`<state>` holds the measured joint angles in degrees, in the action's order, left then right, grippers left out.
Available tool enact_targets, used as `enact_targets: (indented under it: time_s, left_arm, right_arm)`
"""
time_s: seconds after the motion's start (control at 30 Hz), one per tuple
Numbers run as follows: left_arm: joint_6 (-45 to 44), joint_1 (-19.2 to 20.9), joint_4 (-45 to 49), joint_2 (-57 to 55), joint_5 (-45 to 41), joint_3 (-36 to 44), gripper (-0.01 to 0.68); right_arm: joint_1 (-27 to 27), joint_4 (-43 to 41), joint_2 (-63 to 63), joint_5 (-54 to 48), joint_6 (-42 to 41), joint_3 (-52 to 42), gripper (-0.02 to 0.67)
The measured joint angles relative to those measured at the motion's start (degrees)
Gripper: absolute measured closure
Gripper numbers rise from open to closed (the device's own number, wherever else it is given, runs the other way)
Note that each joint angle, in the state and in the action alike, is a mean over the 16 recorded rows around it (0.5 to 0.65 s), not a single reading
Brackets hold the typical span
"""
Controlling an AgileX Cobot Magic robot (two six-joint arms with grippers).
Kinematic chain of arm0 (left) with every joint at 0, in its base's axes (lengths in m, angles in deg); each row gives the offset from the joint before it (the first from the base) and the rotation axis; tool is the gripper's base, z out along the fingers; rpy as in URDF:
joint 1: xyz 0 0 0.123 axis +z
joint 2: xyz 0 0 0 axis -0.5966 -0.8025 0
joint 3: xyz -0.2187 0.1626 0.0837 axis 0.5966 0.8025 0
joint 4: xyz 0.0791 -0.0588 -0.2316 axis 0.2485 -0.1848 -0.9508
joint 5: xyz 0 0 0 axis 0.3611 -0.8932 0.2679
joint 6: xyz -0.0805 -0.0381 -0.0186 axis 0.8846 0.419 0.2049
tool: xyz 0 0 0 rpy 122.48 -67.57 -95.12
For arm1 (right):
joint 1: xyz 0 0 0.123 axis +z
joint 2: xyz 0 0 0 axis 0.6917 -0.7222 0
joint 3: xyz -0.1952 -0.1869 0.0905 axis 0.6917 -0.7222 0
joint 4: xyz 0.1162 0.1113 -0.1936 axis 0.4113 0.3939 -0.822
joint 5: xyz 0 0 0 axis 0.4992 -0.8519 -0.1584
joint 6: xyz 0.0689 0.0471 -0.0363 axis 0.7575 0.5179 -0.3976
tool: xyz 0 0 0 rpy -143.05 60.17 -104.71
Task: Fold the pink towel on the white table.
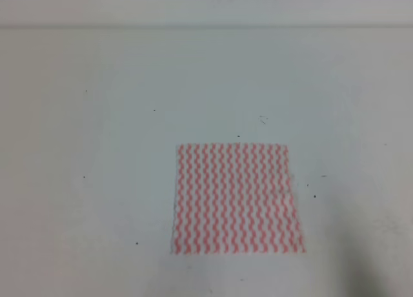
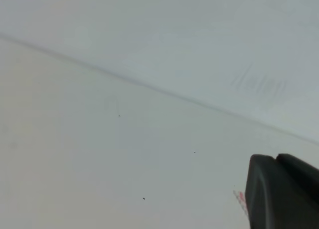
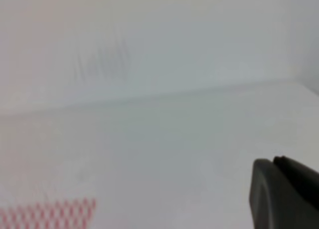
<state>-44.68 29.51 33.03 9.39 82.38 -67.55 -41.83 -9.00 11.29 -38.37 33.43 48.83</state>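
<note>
Your left gripper a dark blur at frame corner, jaw spread unreadable, your right gripper likewise, pink towel flat near the front of the white table, small dark specks around it, pale wall behind

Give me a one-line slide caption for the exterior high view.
Pink towel lying flat and unfolded on the white table, no arm in frame.
</note>
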Motion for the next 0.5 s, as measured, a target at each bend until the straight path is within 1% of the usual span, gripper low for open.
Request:
enact_targets:
  time_s: [0.27, 0.5]
  left_arm:
    - [0.0, 0.0, -0.3, 0.0, 0.0, 0.1, 0.677]
    - [0.0, 0.0, -0.8, 0.0, 0.0, 0.1, 0.676]
  right_arm:
    - [0.0, 6.4, 0.2, 11.4, 1.0, -0.1, 0.667]
    - [0.0, 11.8, 0.4, 13.7, 5.8, 0.1, 0.667]
